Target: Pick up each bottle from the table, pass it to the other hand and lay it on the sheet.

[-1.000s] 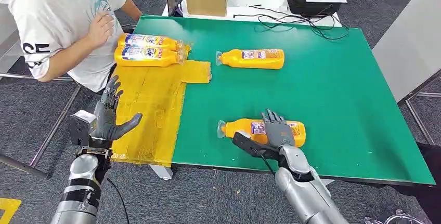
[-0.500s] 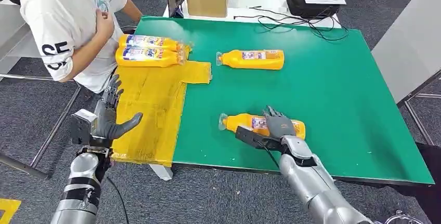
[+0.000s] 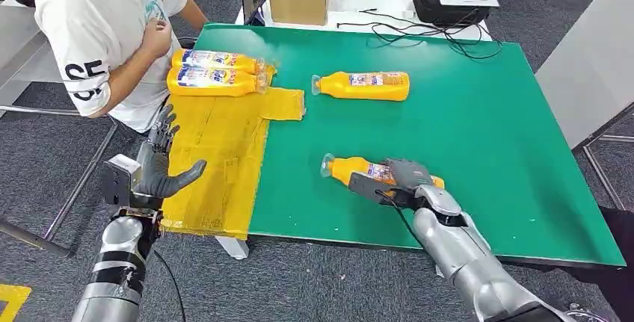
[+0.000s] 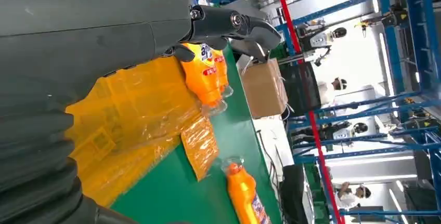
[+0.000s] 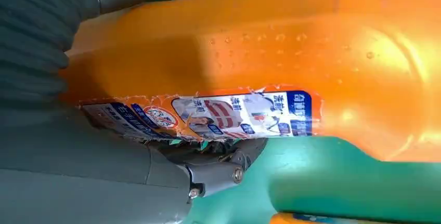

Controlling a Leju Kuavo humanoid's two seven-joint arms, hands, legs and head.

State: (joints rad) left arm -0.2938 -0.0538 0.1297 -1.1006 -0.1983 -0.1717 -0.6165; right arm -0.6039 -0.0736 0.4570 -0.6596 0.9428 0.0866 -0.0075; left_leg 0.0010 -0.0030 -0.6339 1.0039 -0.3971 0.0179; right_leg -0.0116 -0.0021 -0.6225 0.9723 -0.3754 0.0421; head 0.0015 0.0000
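Left hand (image 3: 158, 166) waiting with fingers spread and nothing in it, beside the yellow sheet (image 3: 217, 159), same as a second ago. Two bottles (image 3: 217, 72) already lying at the sheet's far end. Right hand (image 3: 400, 178) now closed around the near bottle (image 3: 357, 169), nudged slightly on the desk (image 3: 478, 128); lift likely next. Bottle orange, labelled, clear-capped. Another bottle (image 3: 362, 85) waiting farther back.

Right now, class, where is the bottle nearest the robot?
In the head view, that bottle lies on the green table near its front edge, gripped by the right hand.
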